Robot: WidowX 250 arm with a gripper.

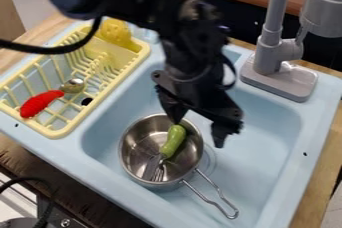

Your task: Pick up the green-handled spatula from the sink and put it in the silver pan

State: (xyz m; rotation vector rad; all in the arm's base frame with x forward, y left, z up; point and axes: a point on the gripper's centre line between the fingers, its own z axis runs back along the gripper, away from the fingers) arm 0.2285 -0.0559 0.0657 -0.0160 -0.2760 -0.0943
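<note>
- Lying in the metal pot, below and to the left of the fingers, is a fork with a green handle (pixel 174 142); its tined metal end points to the lower left, with the handle's upper end near the pot's far wall.
- Fingers (pixel 197 134): spread wide, pointing down. The left one in view is at the upper end of the green handle; whether it touches cannot be told. The right one hangs outside the pot's rim. Nothing is held between them.
- Metal pot (pixel 125 144): upright, below and to the left of the fingers. Its wire handle (pixel 232 216) extends to the lower right.
- Sink (pixel 267 134): light blue, beneath the fingers, with the pot standing in its basin.
- Dish rack (pixel 61 132): pale yellow, well to the left of the fingers, on the sink's side ledge. It contains a spoon with a red handle (pixel 40 104), the metal bowl directed towards the fingers' side.
- Yellow perforated item (pixel 114 31): at the rack's far end, up and left of the fingers.
- Faucet (pixel 267 47): grey, on the sink's far edge, up and right of the fingers.
- Worktop (pixel 322 167): wooden, around the sink, its right-hand strip well to the right of the fingers.
</note>
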